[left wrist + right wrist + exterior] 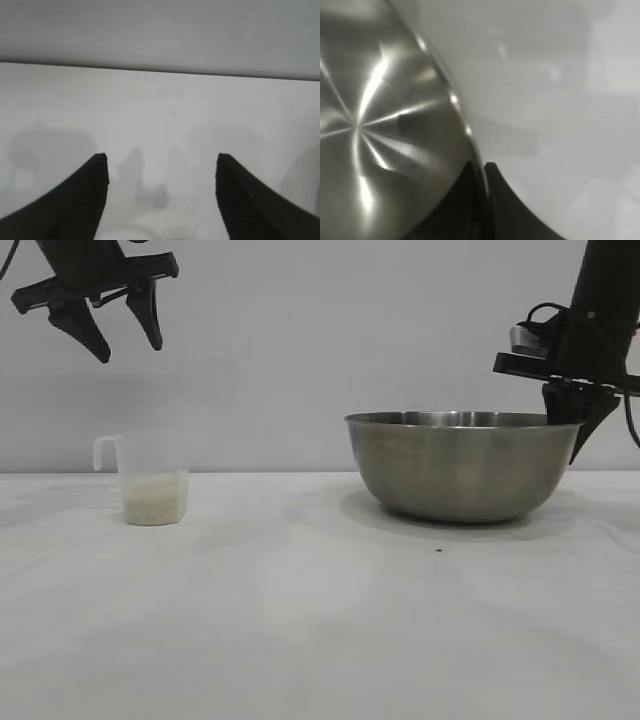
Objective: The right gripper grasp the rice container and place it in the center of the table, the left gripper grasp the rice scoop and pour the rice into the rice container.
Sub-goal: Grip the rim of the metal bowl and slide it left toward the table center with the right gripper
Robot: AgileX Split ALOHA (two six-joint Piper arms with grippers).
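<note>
Bowl placement under way
Right gripper point(577, 430) pinches the rim of the steel bowl point(460, 465) at the table's point(300, 620) right; next, drag it centreward. Left gripper point(120, 325) hangs wide open above the rice cup point(150, 480).

Brushed grey steel rice container point(460, 468); translucent whitish rice scoop point(150, 480) (off-white rice point(155, 502) inside); white table point(300, 620).

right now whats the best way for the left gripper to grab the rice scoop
Come straight down from above and pinch the rice scoop's open rim: it stands upright on the table, the open left gripper hangs over it, handle pointing left.
</note>
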